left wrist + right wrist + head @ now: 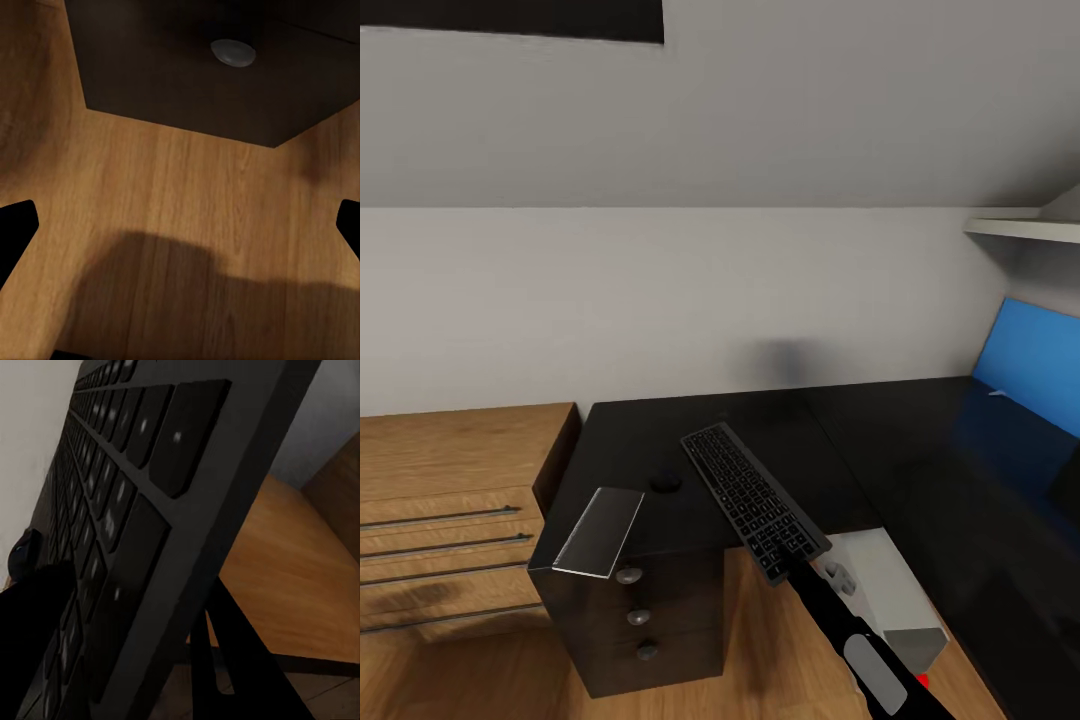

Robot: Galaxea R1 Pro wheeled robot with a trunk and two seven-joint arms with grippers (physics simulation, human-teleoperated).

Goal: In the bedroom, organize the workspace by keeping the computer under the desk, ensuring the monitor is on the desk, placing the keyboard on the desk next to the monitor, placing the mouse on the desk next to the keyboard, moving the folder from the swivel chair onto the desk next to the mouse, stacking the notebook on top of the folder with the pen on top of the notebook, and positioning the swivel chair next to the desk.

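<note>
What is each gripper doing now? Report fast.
Left gripper: open, empty, over the floor.
Right gripper: shut on the keyboard, held over the desk.

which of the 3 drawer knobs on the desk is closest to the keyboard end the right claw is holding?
The top knob, just under the desk top edge. It sits nearest the held end of the keyboard; the middle and bottom knobs sit lower, farther away.

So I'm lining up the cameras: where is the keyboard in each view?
Head: keyboard at lower centre, held over the desk edge by the right end effector.
Left wrist: not there.
Right wrist: keyboard close up.
Shared landmark: the mouse.
</note>
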